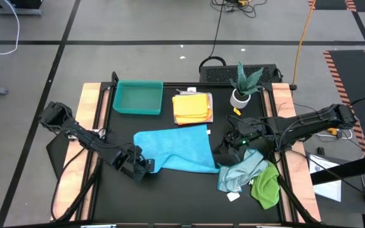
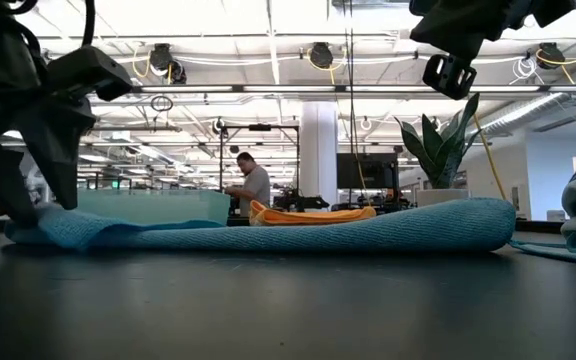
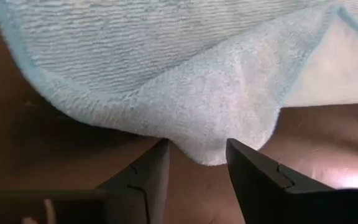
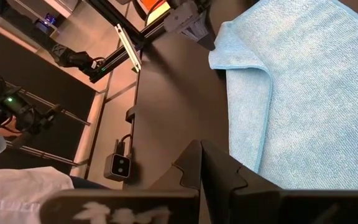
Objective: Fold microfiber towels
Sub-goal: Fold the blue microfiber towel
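A bright blue towel (image 1: 176, 149) lies spread on the black table, its near edge turned over by the near left corner. My left gripper (image 1: 146, 168) is low at the towel's near left corner (image 3: 207, 152), open, one finger on either side of that corner. My right gripper (image 4: 201, 163) is shut on nothing and hovers above the table off the blue towel's right edge (image 1: 227, 140). A folded yellow-orange towel (image 1: 192, 107) lies at the back. A pale blue towel (image 1: 241, 170) and a green towel (image 1: 266, 187) lie crumpled at the near right. My left gripper slants down from the table's left at the blue towel's near left corner (image 3: 197, 146), which is curled up off the table. The corner shows between the two open fingers (image 3: 248, 168); whether they touch the cloth I cannot tell.
A teal tray (image 1: 138, 97) stands at the back left beside the yellow-orange towel. A potted plant (image 1: 243, 85) stands at the back right. A white tag (image 1: 233, 196) lies near the front edge. A person stands in the room far behind the table (image 2: 253, 190).
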